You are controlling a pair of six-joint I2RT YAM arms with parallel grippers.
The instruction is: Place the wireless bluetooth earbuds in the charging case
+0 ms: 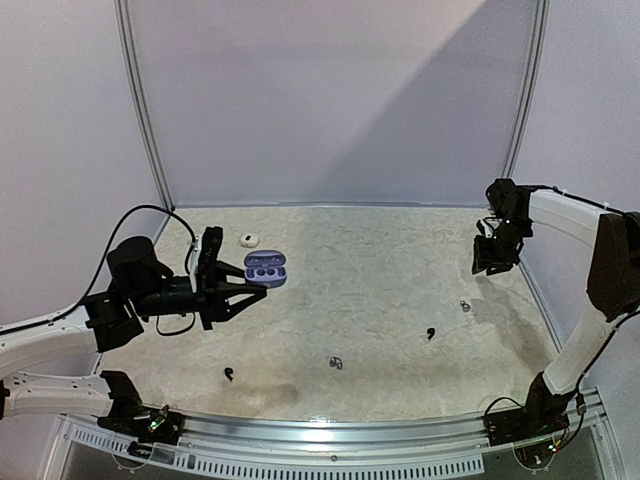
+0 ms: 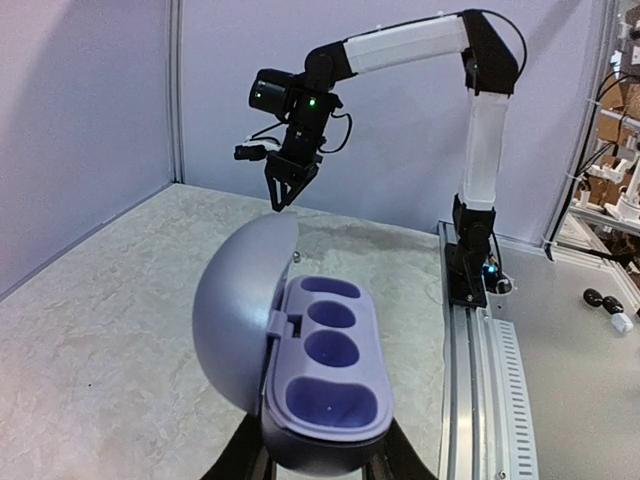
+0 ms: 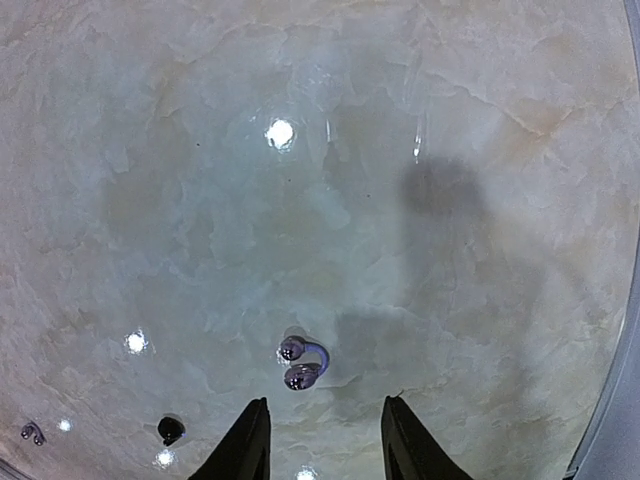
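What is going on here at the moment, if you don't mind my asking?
The left gripper holds the open charging case, and its wells are all empty. The right gripper, jaws apart and holding nothing, hangs over a silvery-grey earbud lying on the table, with a black earbud nearby. No earbud is in the case yet.
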